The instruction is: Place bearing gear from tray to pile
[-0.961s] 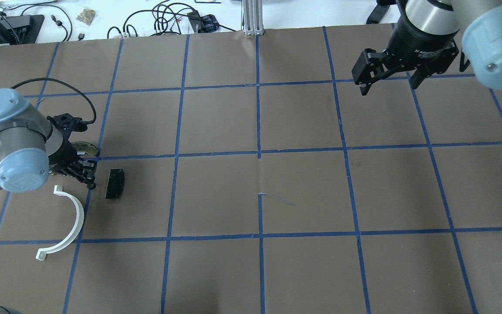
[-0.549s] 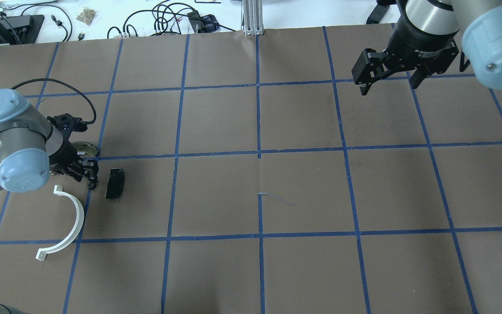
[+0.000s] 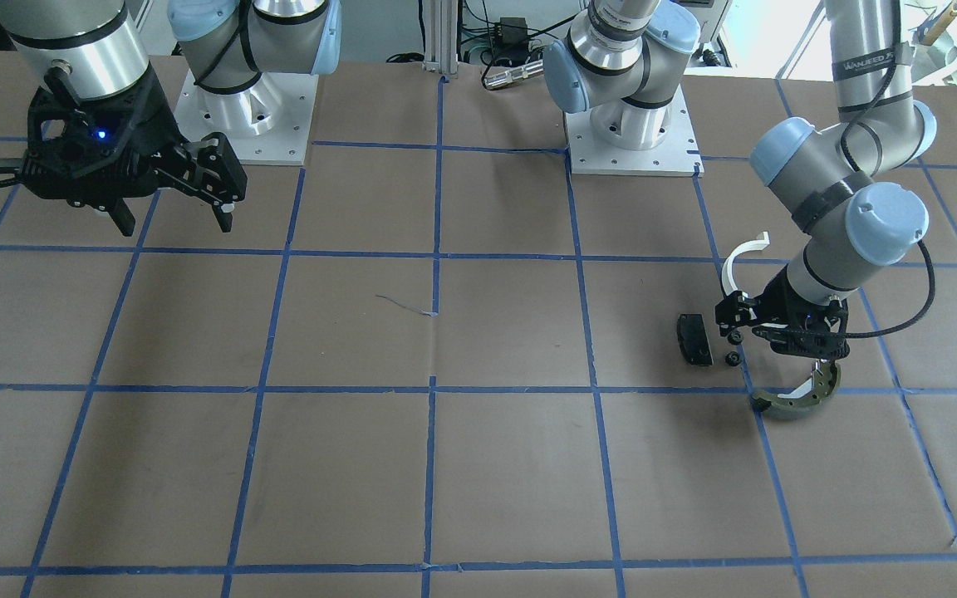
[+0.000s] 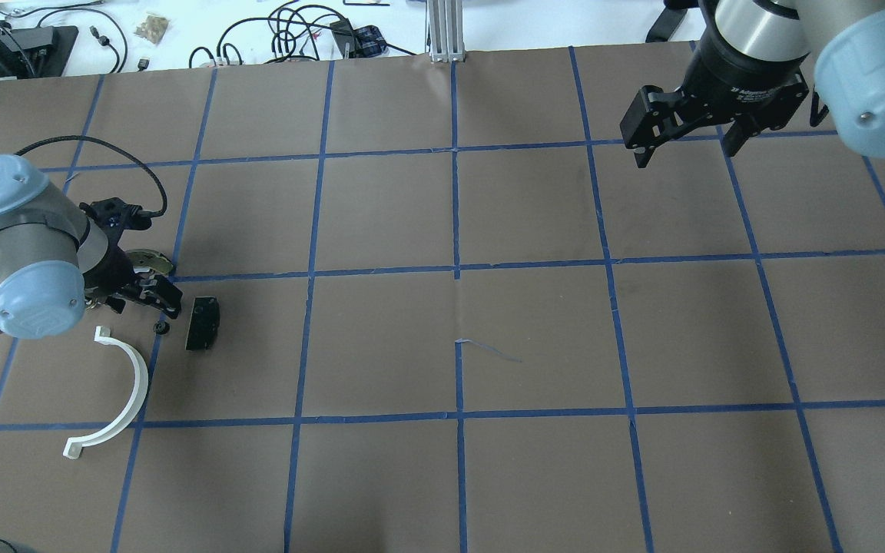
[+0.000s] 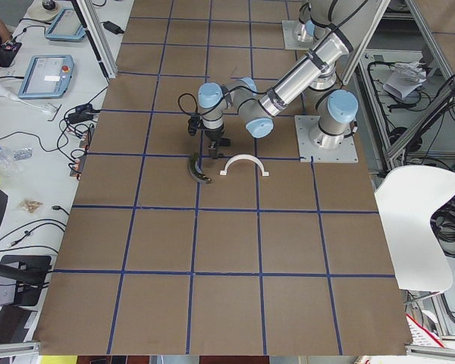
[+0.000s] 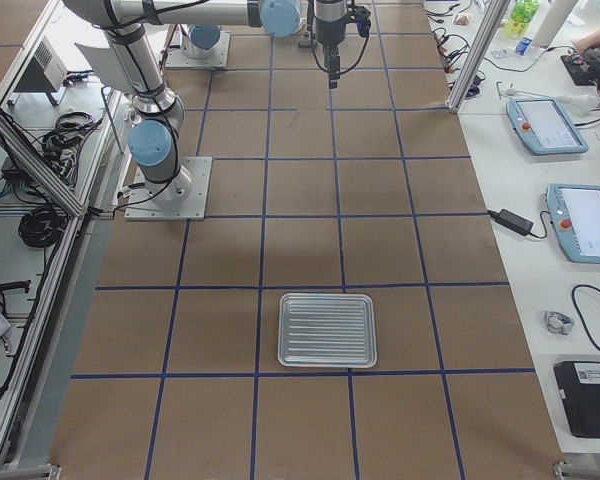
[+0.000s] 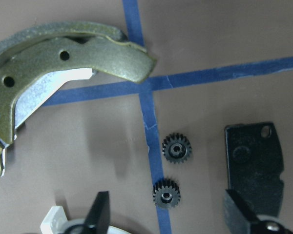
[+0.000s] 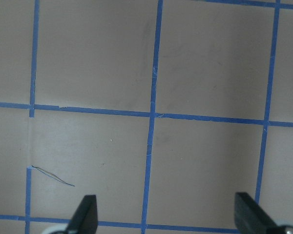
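Table (image 4: 535,330): brown paper, blue tape grid. I see both arms over it, well apart, at opposite ends.

Tray (image 6: 328,330): ribbed metal, flat on the paper at the right-arm end. It shows whole only in the right side view, far from the pile.

Right gripper (image 4: 687,138): hangs above the table near the far edge. In its wrist view the two fingers stand spread wide with only paper and tape between them. Holding nothing.

Left gripper (image 4: 149,298): low over the pile, pointing down. In its wrist view the fingers (image 7: 98,214) are spread apart and grip nothing.

Pile, by size:
- White half-ring (image 4: 131,384): lies flat on the robot side of the left gripper, its open side towards the table's left end.
- Olive-green shoe (image 7: 63,63): curved, with drilled holes and a bare metal end. It lies across a blue tape line and is partly hidden under the wrist in the overhead view.
- Black pad (image 7: 256,161): flat on the paper, just beside the gears, not touching them.
- Bearing gear (image 7: 166,193): small, black, toothed. It rests on the table at the edge of a tape strip, in the gap between the spread left fingers, touched by neither.
- Second gear (image 7: 176,148): the same kind, just beyond the first and apart from it, between shoe and pad.
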